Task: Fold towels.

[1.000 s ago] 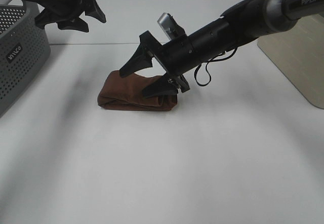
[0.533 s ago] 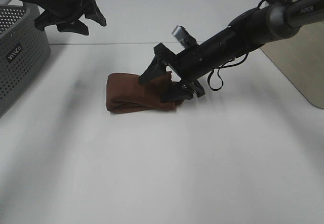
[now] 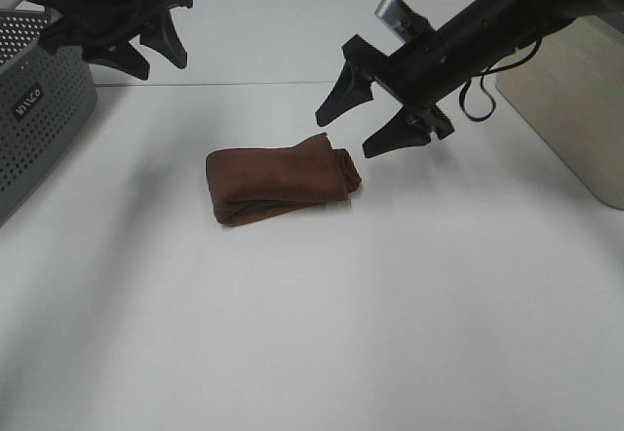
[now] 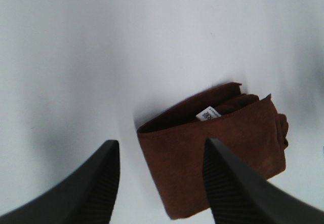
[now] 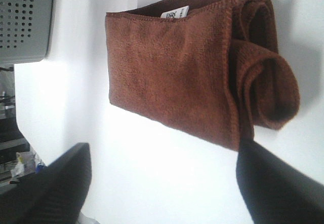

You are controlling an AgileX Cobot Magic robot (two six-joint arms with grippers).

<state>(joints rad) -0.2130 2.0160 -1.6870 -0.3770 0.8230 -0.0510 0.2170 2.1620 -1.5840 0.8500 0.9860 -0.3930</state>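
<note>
One reddish-brown towel (image 3: 281,179) lies folded into a thick bundle on the white table, its right end rolled over. A small white tag (image 4: 206,114) peeks from between its layers, and the tag (image 5: 174,12) shows in the right wrist view too. My right gripper (image 3: 363,127) hangs open just above and to the right of the towel (image 5: 192,67), touching nothing. Raised at the far left, well behind the towel (image 4: 212,153), my left gripper (image 3: 146,53) is open and empty.
A grey perforated basket (image 3: 34,109) stands at the left edge of the table. A pale box stands at the right edge. The white table (image 3: 322,324) stretches bare toward the front.
My right gripper has lifted off the towel and drawn back up and to the right. The towel now lies free, its right end bulging. The left gripper barely shifted.
</note>
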